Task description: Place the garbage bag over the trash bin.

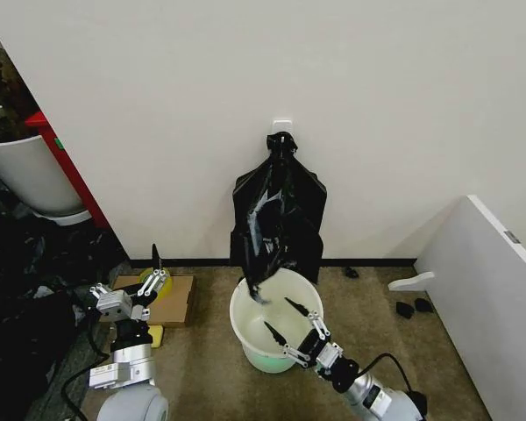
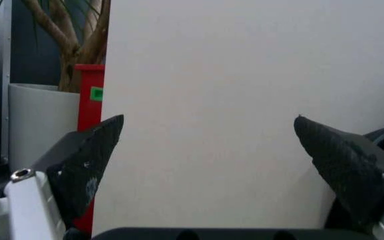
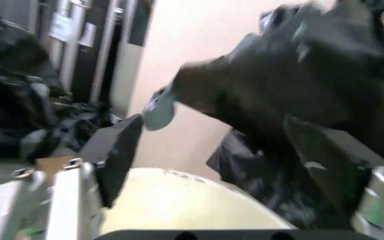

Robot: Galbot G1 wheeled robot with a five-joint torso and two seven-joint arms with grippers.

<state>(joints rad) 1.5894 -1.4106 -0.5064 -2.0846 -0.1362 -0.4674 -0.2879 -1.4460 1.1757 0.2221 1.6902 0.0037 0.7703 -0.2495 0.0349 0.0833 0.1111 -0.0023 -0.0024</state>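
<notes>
Black plastic forms the bag [image 1: 267, 230], which hangs from the hook [image 1: 281, 139] on the wall [image 1: 245, 88], in front of a flat bunch of bags [image 1: 311, 219] on the same hook. Its lower end dangles over the rear rim of the bin [image 1: 245, 329], at the bin's left side. The bin stands on the floor [image 1: 202, 368] a little out from the wall; it is cream-white with a pale green base.

Right gripper [image 1: 287, 320]: positioned over the bin's open mouth, pointing toward the wall. Its jaws stand apart and hold nothing. The bag's lower end is just ahead of and to the left of the fingertips, not between them. In the right wrist view, the gripper [image 3: 215, 145] frames the bag [image 3: 292, 75] above the bin rim [image 3: 192, 200], with both fingers [image 3: 118, 150] clear of the plastic.

Left gripper [image 1: 153, 272]: held well to the left of the bin, above a cardboard box [image 1: 175, 303] on the floor, pointing up toward the wall. Its jaws stand apart and hold nothing. In the left wrist view, the gripper [image 2: 209, 150] faces bare wall [image 2: 212, 75], with a white tub [image 2: 35, 125] and red frame [image 2: 88, 100] to one side.
</notes>
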